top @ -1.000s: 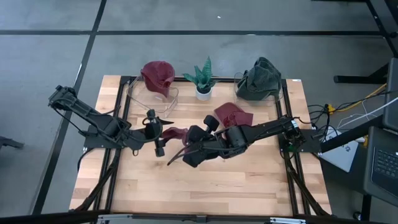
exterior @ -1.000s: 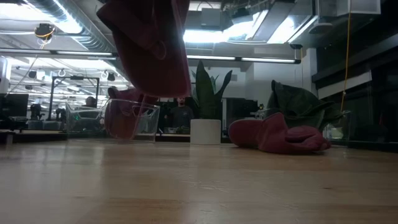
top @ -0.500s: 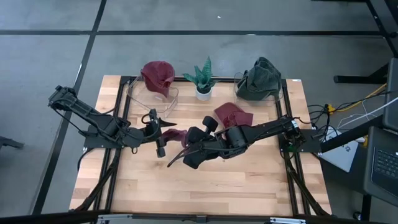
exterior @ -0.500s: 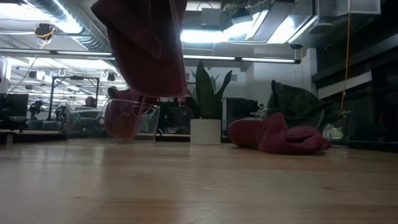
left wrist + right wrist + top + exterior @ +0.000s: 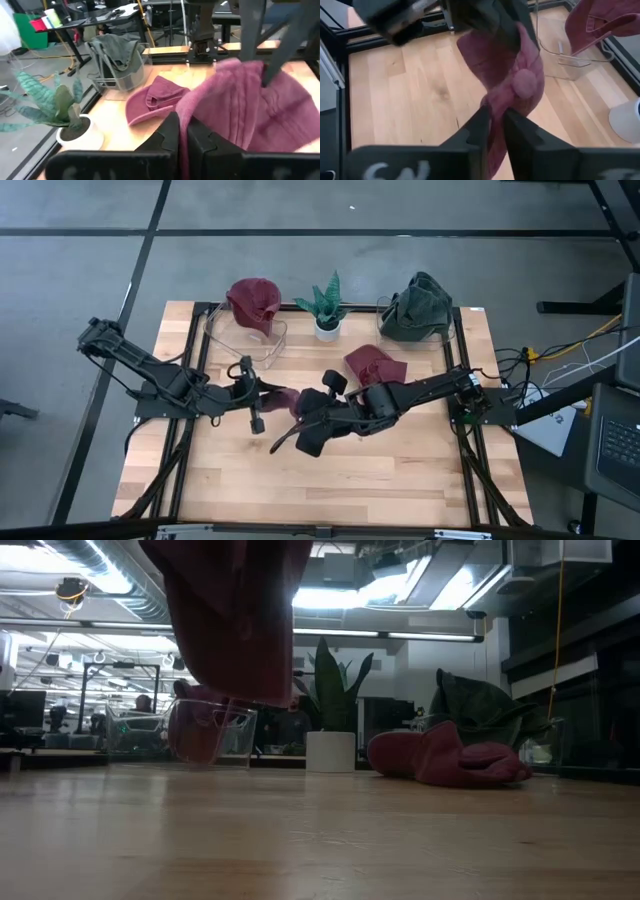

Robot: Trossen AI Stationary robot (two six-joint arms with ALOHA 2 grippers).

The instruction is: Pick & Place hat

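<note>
A dark red hat (image 5: 283, 396) hangs in mid-air over the middle of the table, between my two grippers. My left gripper (image 5: 268, 393) comes from the table's left and is shut on the hat (image 5: 240, 110). My right gripper (image 5: 300, 402) comes from the right and is opening around the same hat (image 5: 515, 70). In the low view the hat (image 5: 235, 620) hangs well above the tabletop. A second red hat (image 5: 372, 365) lies flat on the table behind my right arm. My left gripper pinches a fold at the hat's left edge (image 5: 184, 131) between its two fingers, which lie roughly level and come from the table's left. The hat is lifted clear of the table. My right gripper has bunched cloth of the hat (image 5: 495, 116) between its two fingers, coming from the table's right side. The cloth rises from the fingers toward my left gripper, and the hat's lower part (image 5: 240, 680) hangs slack above the table.
At the back left a clear bin (image 5: 245, 335) holds another red hat (image 5: 252, 302). A small potted plant (image 5: 328, 308) stands at the back middle. A dark green hat (image 5: 415, 305) sits in a bin at the back right. Bare wood (image 5: 330, 480) lies toward the near edge.
My left gripper has shut on the hat's left edge. The hat has stayed lifted and has shifted slightly toward the left in the low view.
</note>
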